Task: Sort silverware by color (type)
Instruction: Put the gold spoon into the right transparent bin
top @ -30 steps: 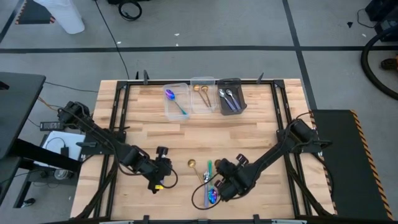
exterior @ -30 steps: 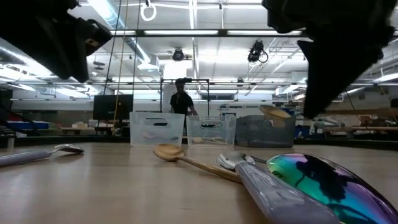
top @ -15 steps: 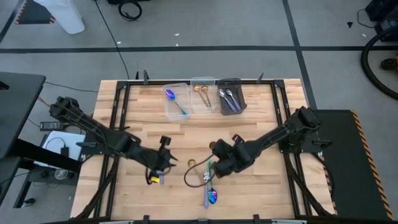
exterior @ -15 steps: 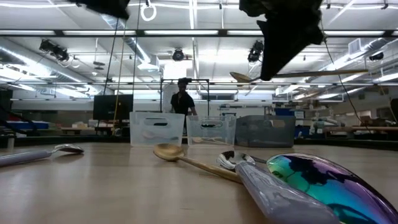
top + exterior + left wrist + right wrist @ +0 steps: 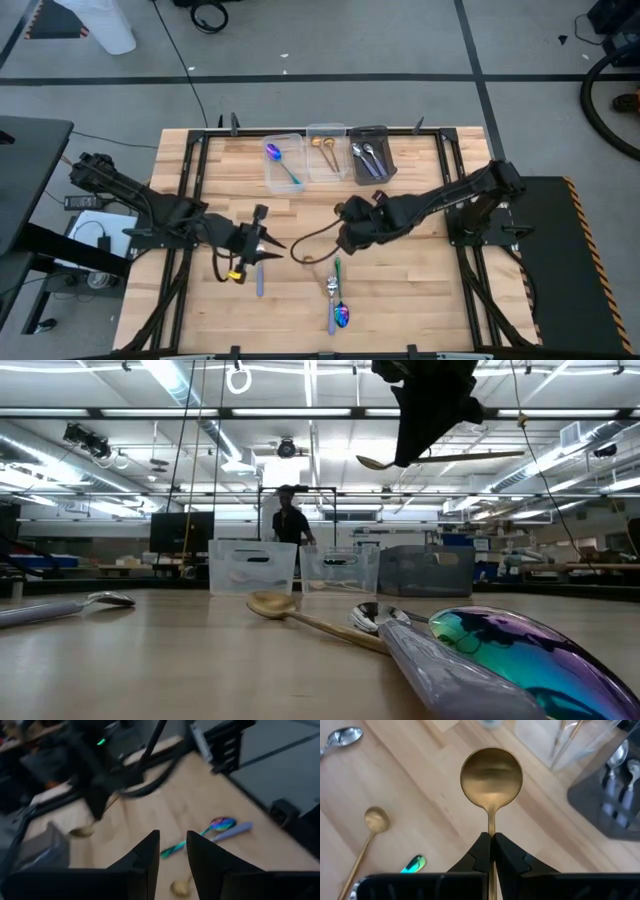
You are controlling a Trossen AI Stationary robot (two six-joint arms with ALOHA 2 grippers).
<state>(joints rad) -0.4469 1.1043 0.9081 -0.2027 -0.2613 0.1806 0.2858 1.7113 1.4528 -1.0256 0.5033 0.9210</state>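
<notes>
A pale wooden desk (image 5: 420, 290) seen from above. The right gripper (image 5: 491, 851), raised over the desk's middle, has its fingers clamped on the handle of a round-bowled gold spoon (image 5: 491, 775). The left gripper (image 5: 172, 851) hangs over the left half, fingers slightly apart and empty (a silver utensil (image 5: 259, 279) lies just beside it). An iridescent blue-purple spoon (image 5: 342, 316) and a second gold spoon (image 5: 375, 820) lie near the front edge. Three small rectangular bins (image 5: 326, 152) at the far edge hold sorted silverware.

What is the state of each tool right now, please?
Left tool: open, empty.
Right tool: closed on a gold spoon.
</notes>
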